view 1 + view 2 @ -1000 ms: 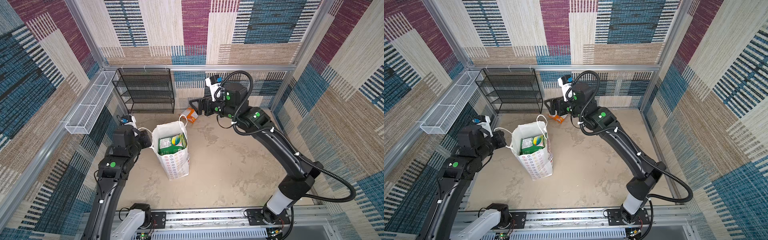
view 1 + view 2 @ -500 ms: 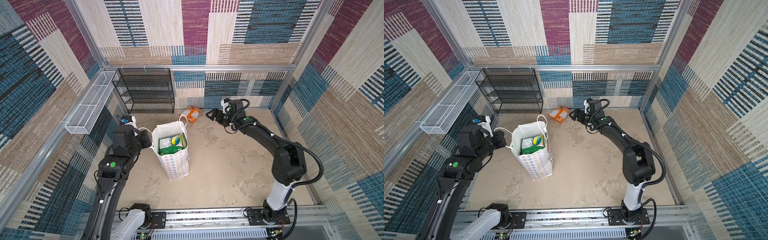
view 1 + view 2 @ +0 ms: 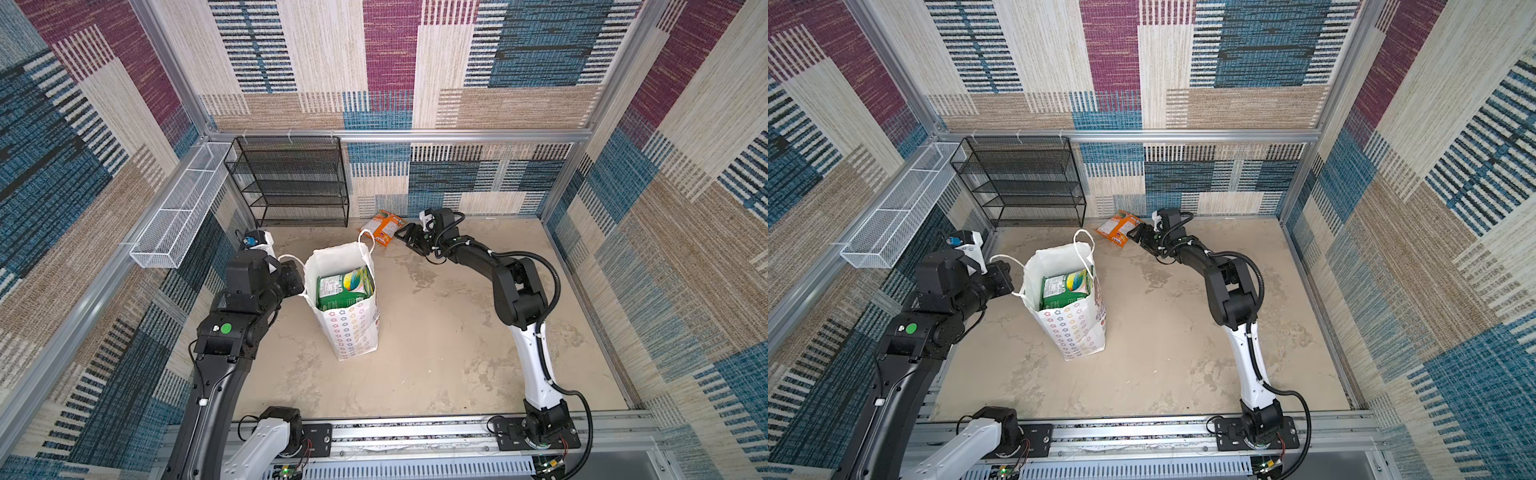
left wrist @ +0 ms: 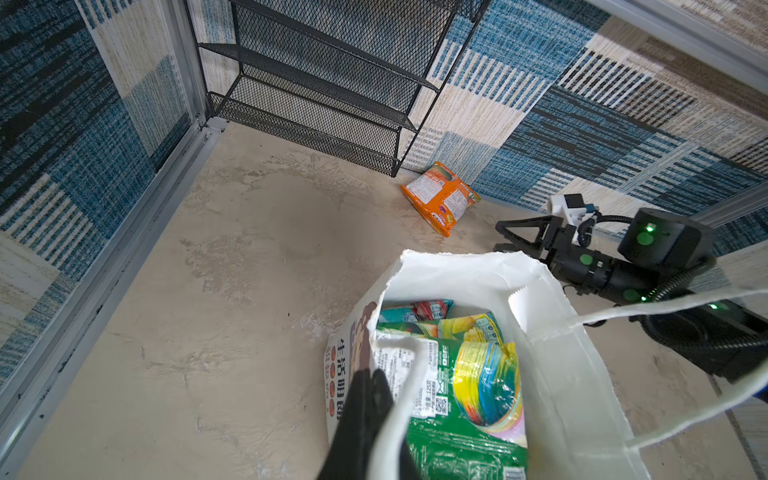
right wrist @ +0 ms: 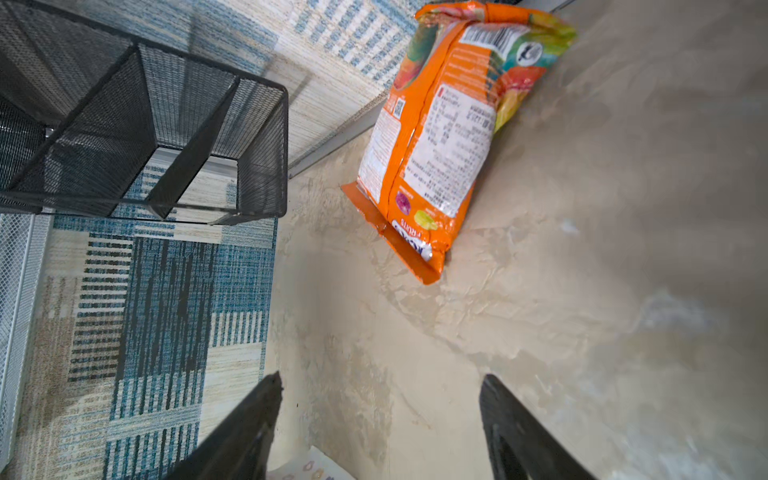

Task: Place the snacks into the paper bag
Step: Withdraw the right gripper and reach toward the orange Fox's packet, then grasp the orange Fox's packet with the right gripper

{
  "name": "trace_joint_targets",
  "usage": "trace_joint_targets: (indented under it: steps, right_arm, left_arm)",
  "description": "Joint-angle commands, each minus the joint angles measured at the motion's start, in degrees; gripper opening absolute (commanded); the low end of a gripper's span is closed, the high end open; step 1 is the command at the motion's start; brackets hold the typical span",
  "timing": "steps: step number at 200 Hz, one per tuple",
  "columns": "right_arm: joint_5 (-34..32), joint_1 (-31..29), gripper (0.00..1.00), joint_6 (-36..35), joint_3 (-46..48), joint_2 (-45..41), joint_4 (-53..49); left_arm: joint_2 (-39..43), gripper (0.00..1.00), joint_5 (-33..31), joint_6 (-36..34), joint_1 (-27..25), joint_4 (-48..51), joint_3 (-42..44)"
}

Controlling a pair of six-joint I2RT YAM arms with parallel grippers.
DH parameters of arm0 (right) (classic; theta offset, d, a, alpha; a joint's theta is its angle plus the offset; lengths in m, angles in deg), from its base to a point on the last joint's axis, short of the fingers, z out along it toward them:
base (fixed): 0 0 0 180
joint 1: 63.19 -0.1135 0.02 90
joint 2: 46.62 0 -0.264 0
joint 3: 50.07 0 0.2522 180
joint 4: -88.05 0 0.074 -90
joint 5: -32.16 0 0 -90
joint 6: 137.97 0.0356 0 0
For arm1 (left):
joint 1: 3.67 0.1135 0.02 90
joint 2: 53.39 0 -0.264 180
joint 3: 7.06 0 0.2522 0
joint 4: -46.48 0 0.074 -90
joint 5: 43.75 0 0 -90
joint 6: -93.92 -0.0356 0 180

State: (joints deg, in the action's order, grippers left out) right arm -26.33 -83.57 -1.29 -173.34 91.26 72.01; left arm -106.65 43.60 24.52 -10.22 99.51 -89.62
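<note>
The white paper bag [image 3: 353, 332] [image 3: 1075, 332] stands open on the floor at middle left. Green and yellow-green snacks [image 3: 343, 286] [image 4: 457, 395] stand inside it, with a teal one [image 4: 415, 311] behind. My left gripper [image 3: 300, 279] [image 4: 370, 386] is shut on the bag's left cord handle, beside the rim. One orange snack packet [image 3: 382, 226] [image 3: 1117, 226] [image 5: 432, 137] lies on the floor against the back wall. My right gripper [image 3: 401, 237] [image 5: 380, 378] is low by the floor, open and empty. It points at the packet's near end from a short way off.
A black wire-mesh rack [image 3: 291, 183] stands against the back wall, just left of the orange packet. A white wire basket [image 3: 174, 216] hangs on the left wall. The back wall runs right behind the packet.
My right arm has dropped from high above the floor to floor level, and its gripper now sits beside the orange packet with the jaws slightly narrower. The left arm and bag are unmoved.
</note>
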Motion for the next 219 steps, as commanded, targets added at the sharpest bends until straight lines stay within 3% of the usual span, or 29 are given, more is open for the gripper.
trace_joint_targets:
  steps: [1,49,153,219]
  right_arm:
    - [2.22,0.02,0.76,2.61,-4.72,4.31,0.62]
    - [2.23,0.07,0.75,6.26,-15.31,13.17,-2.64]
    - [4.19,-0.01,0.69,12.05,-26.76,24.55,-1.36]
    - [4.87,-0.68,0.55,15.44,-30.51,29.32,3.29]
  left_arm:
    - [-0.73,0.01,1.01,-0.3,0.04,-2.44,0.16]
    - [-0.54,0.0,1.91,-0.39,0.13,-2.13,-0.25]
    - [-0.52,0.0,2.25,-0.39,0.04,-2.08,-0.36]
    - [-0.63,0.0,2.4,-0.3,0.13,-2.09,-0.31]
